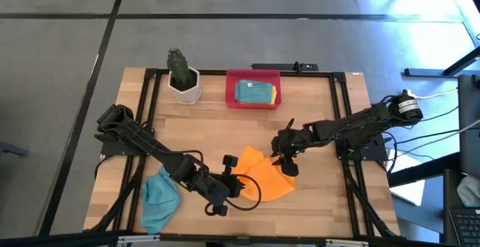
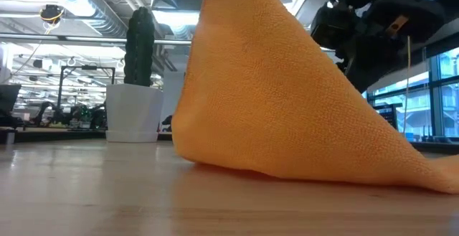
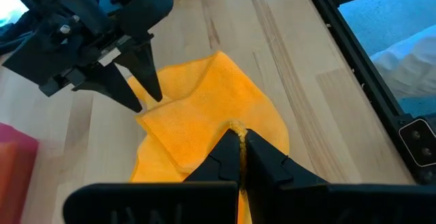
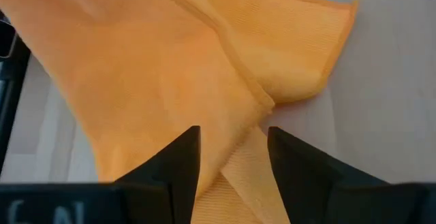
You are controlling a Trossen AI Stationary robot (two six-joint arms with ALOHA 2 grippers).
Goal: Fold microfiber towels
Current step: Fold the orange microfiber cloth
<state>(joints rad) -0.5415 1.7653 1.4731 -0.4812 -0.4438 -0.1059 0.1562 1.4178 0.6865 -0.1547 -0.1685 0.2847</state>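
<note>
An orange microfiber towel [image 1: 262, 176] lies crumpled at the table's middle near side. In the low view it rises like a tent [image 2: 272, 100], with its lower edge on the wood. My left gripper [image 1: 232, 173] is shut on the towel's left side. My right gripper [image 1: 285, 164] stands open over its right side, pointing steeply down, and a raised strip of the cloth [image 4: 235, 173] runs between the fingers. A teal towel [image 1: 159, 198] lies bunched at the near left. Folded towels [image 1: 255, 93] sit in the red tray. My left gripper pinches a small bunched bit of the orange towel [image 3: 235, 124] between its two shut fingers, coming in slanting downward from the table's left. That part is raised; the rest drapes down to the table. My right gripper's fingers [image 4: 180, 163] flank a strip of cloth; whether they touch it I cannot tell.
The red tray [image 1: 232, 100] stands at the far middle, and a cactus in a white pot [image 1: 182, 78] stands to its left. A black frame [image 1: 150, 97] runs along the table's sides. Bare wood shows between the tray and the orange towel.
</note>
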